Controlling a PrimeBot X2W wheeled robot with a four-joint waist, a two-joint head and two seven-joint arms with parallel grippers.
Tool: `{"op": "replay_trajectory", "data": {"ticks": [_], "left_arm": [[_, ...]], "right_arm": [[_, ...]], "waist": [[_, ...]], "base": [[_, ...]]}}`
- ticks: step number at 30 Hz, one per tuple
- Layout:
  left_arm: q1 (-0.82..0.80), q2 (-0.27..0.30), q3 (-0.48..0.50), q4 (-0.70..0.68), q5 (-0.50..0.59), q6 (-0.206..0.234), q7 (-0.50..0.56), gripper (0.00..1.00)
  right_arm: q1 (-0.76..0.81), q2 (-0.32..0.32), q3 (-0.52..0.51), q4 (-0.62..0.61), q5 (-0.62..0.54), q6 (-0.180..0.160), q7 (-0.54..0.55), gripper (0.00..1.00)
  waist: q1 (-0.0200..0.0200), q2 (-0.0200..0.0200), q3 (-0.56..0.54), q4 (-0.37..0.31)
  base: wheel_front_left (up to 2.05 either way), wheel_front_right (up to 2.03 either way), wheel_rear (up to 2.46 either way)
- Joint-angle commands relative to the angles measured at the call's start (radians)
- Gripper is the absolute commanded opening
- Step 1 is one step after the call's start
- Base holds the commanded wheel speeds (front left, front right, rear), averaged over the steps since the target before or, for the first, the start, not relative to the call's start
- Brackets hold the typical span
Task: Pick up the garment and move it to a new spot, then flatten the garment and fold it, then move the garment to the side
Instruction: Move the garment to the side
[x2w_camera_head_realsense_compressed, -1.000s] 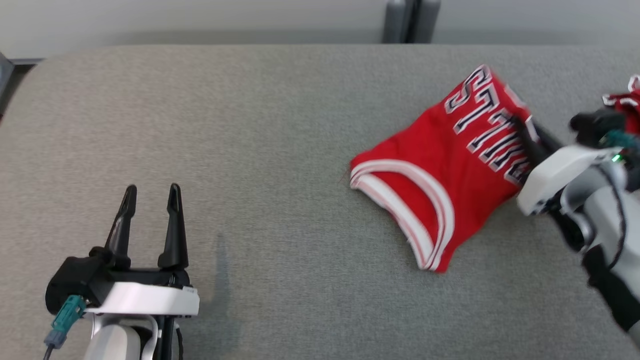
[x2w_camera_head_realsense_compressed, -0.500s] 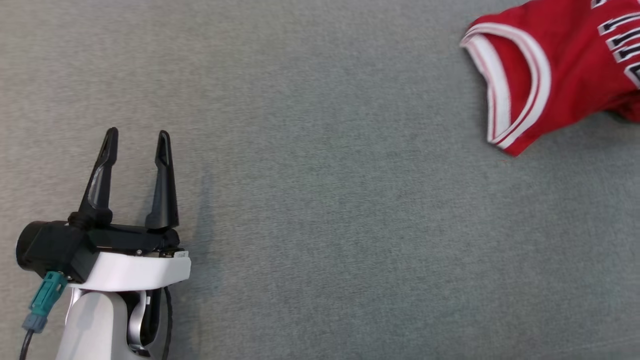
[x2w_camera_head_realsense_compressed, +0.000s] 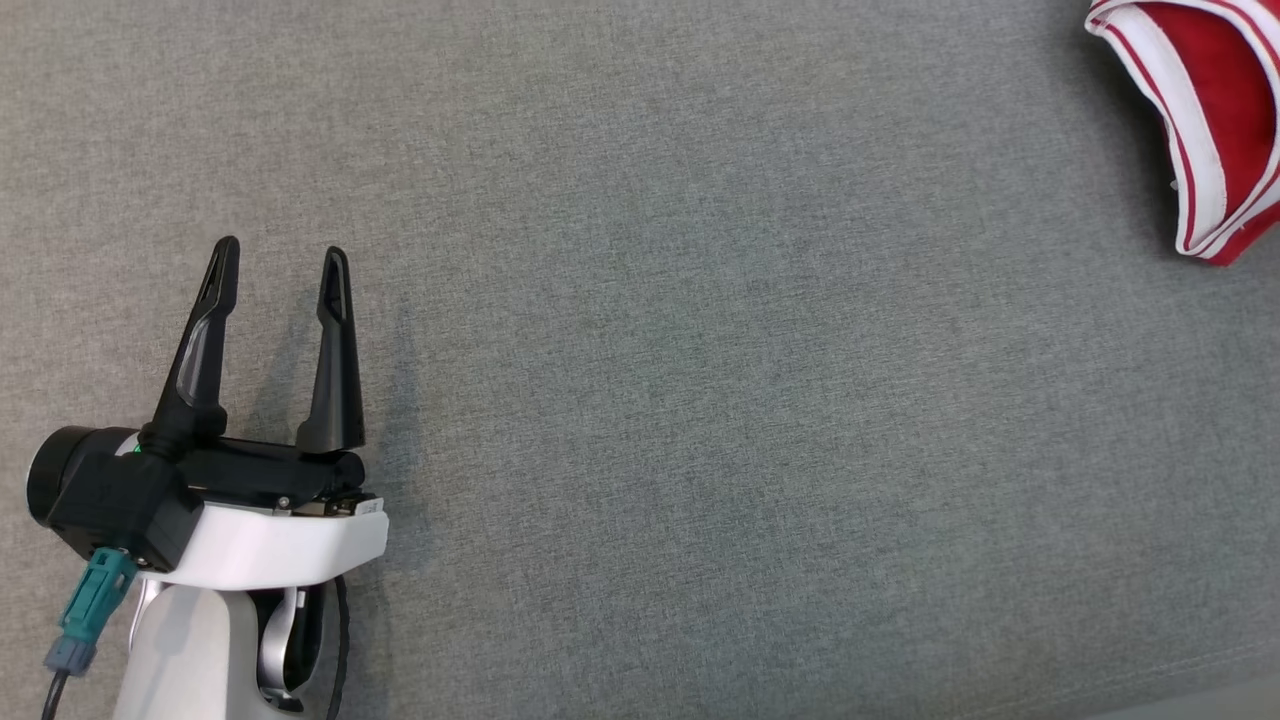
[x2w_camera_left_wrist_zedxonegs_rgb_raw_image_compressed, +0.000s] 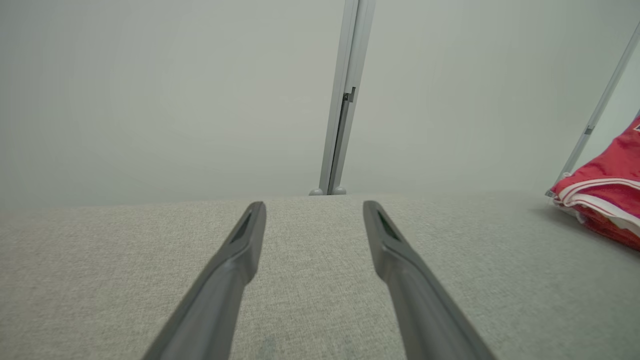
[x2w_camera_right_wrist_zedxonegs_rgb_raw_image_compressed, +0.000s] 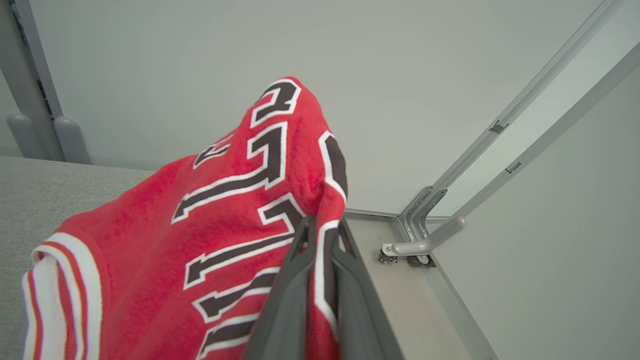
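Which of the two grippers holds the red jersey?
The right gripper: its jaws pinch the red jersey. The left gripper has open, empty jaws.

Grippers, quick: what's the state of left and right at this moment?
Left gripper: open, holding nothing.
Right gripper: shut on the red fabric jersey with black, white-edged lettering.

The garment (x2w_camera_head_realsense_compressed: 1225, 110) runs past the right edge.
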Motion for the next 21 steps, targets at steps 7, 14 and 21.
{"op": "replay_trajectory", "data": {"ticks": [7,14,21], "left_arm": [[-0.014,0.003,0.004,-0.001,0.000,-0.001,0.001,1.00],[-0.013,0.001,0.019,0.016,-0.003,-0.005,0.001,1.00],[0.027,-0.002,0.044,0.043,-0.018,-0.006,0.001,1.00]], "right_arm": [[-0.035,0.029,-0.002,0.103,-0.028,0.000,0.004,0.93],[-0.069,0.056,0.010,0.152,-0.061,0.000,-0.045,1.00],[-0.056,0.075,0.008,0.091,-0.074,0.000,-0.104,1.00]], "waist": [[0.0000,0.0000,0.018,0.008],[0.0000,0.0000,-0.004,0.012],[0.0000,0.0000,-0.090,0.026]], "base": [[0.00,0.00,0.00],[0.00,0.00,0.00],[0.00,0.00,0.00]]}}
